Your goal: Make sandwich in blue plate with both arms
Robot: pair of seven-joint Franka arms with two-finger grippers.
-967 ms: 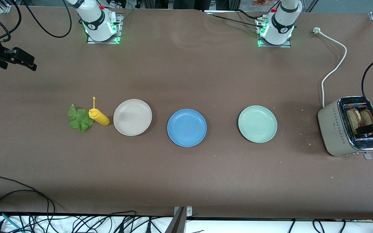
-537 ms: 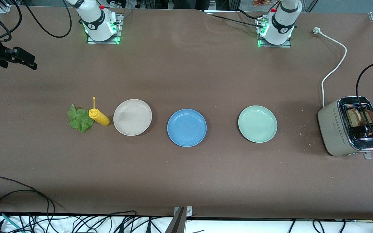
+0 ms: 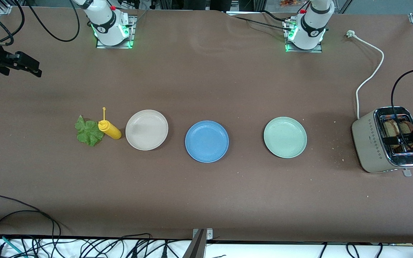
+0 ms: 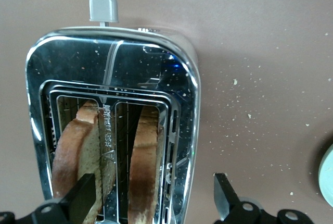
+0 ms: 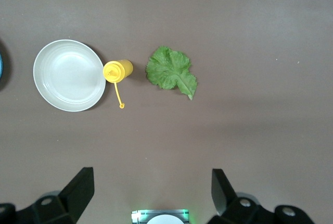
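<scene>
— Three plates sat in a row across the middle of the brown table, didn't they?

— Yes. The blue plate lay in the centre with nothing on it. A beige-white plate stood toward the right arm's end, a pale green plate toward the left arm's end, each apart from the blue one.

— And the sandwich parts?

— Two brown bread slices stood upright in the slots of a silver toaster near the table edge at the left arm's end. A lettuce leaf lay flat past the beige-white plate, near a yellow squeeze bottle that stood between the leaf and that plate.

— Where was the left gripper?

— Hovering right over the toaster, fingers spread wide, one over the slice in the outer slot, the other out past the toaster's side. It gripped nothing.

— The right gripper?

— Up in the air by the table edge at the right arm's end, fingers wide apart, empty, waiting. Its camera looked down on the leaf, the bottle and the beige-white plate.

— Anything else?

— A white power cord ran from the toaster toward the corner near the left arm's base.
</scene>
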